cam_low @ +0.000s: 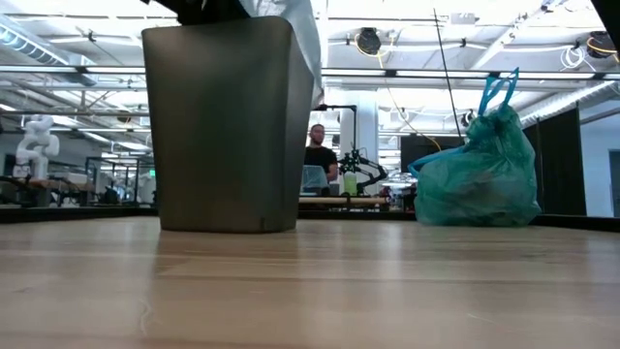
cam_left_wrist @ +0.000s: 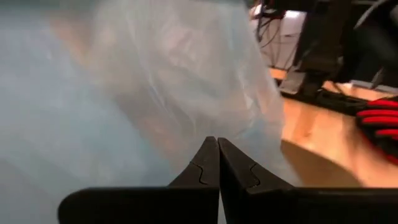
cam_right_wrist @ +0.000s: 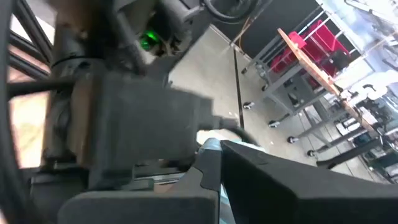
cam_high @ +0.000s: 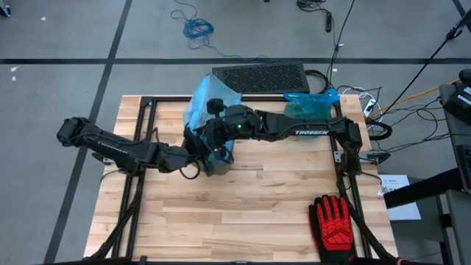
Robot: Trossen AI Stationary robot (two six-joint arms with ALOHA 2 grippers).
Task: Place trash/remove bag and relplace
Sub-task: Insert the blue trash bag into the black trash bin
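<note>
Bag (cam_high: 202, 103) over bin (cam_low: 228, 121) rim, both tools closed, glove and teal bag on tabletop (cam_high: 257, 213)

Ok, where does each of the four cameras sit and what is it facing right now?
High: overhead, straight down on both arms meeting over the bin.
Low: tabletop height, level; bin and tied teal bag, left gripper at top edge.
Left wrist: past the shut left gripper into the clear bag.
Right wrist: shut right gripper against arm hardware.
High and left wrist share the red glove.

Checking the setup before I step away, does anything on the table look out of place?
A red-and-black glove lies alone near the table's front right corner, and a tied teal bag sits at the back edge, outside the bin.
</note>
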